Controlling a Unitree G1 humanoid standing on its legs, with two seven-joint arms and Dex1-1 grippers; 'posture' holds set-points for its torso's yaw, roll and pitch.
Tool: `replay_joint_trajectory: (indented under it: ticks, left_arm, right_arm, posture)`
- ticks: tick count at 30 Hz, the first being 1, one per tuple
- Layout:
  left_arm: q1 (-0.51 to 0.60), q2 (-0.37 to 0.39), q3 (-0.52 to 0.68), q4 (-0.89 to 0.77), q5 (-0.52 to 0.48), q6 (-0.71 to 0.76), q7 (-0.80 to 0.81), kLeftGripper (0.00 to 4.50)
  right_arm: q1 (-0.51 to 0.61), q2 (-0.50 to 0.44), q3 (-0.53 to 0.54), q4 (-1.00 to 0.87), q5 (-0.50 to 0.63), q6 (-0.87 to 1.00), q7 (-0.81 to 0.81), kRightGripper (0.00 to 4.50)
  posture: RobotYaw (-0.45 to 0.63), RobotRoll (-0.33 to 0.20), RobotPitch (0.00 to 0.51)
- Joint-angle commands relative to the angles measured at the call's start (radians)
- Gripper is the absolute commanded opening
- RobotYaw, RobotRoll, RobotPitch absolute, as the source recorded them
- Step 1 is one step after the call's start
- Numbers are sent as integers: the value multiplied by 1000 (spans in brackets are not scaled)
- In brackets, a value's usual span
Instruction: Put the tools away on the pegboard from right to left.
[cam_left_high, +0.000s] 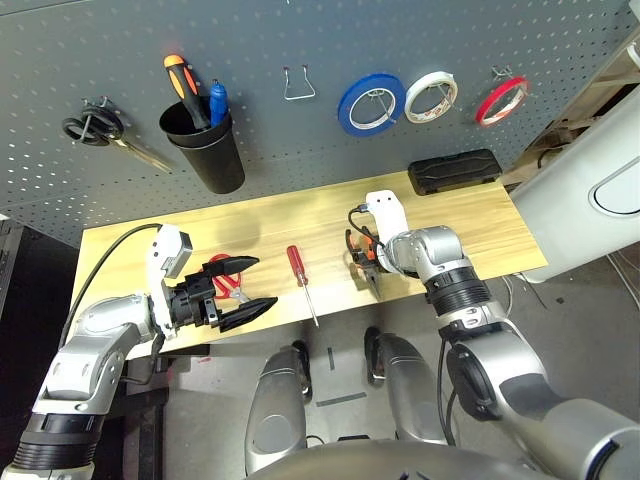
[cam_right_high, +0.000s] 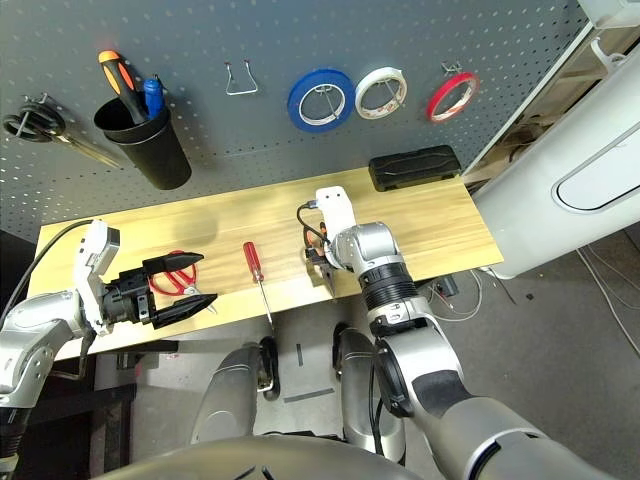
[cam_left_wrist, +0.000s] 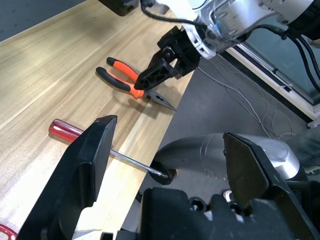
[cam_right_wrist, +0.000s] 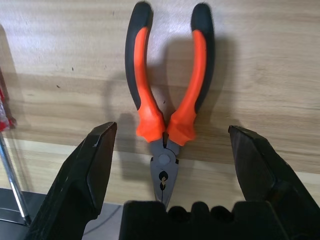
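left eye view, pegboard (cam_left_high: 300, 150): dark grey panel behind the tabletop (cam_left_high: 470, 225); red tape ring (cam_left_high: 502, 100) hangs at its right end, beside the white tape roll (cam_left_high: 431, 96) and blue tape roll (cam_left_high: 371, 103).
left eye view, right end effector (cam_left_high: 366, 262): tilted down over the pliers (cam_left_high: 357, 243) near the tabletop's front edge.
left eye view, left end effector (cam_left_high: 236, 290): wide, level, just in front of the red-handled scissors (cam_left_high: 228, 277).
right eye view, screwdriver (cam_right_high: 258, 277): flat on the tabletop between the two end effectors, shaft toward the front edge.
right eye view, black cup (cam_right_high: 150, 145): on the pegboard, left part.
left wrist view, left end effector: fingers (cam_left_wrist: 82, 170) spread wide, holding nothing; screwdriver shaft passes between them.
right wrist view, right end effector: wide, fingers (cam_right_wrist: 85, 172) either side of the pliers' pivot, not touching; handles point away.
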Motion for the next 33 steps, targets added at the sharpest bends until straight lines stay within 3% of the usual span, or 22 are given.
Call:
replay_joint_trajectory:
  ticks: [1,8,15,19,23,29,33]
  left_arm:
    - [30,0,-1,-21,1,-1,4,4500]
    - [63,-6,8,-58,-3,-1,28,4500]
    - [84,-2,38,-68,-4,-15,43,4500]
    - [58,-2,61,-51,-6,-27,51,4500]
    - [23,-6,94,-45,-24,-16,74,4500]
    - [-13,-9,176,-57,-78,5,110,4500]
    - [-49,-2,239,-78,-128,27,147,4500]
  right_arm:
    - [-5,8,9,70,-12,-38,5,4458]
    - [-54,32,-43,240,0,-128,0,4458]
    - [-87,35,-55,410,-12,-259,11,2120]
    - [-93,20,-38,420,-28,-313,36,2071]
    - [-40,-29,37,260,-58,-343,127,2071]
    - [156,-166,131,-258,-33,-243,305,2071]
    - [227,-271,143,-512,-37,-316,371,2071]
  posture:
    - [-55,0,253]
    - [-16,0,237]
    - [14,0,209]
    - [19,0,185]
    - [17,0,163]
    - [39,0,122]
    - [65,0,100]
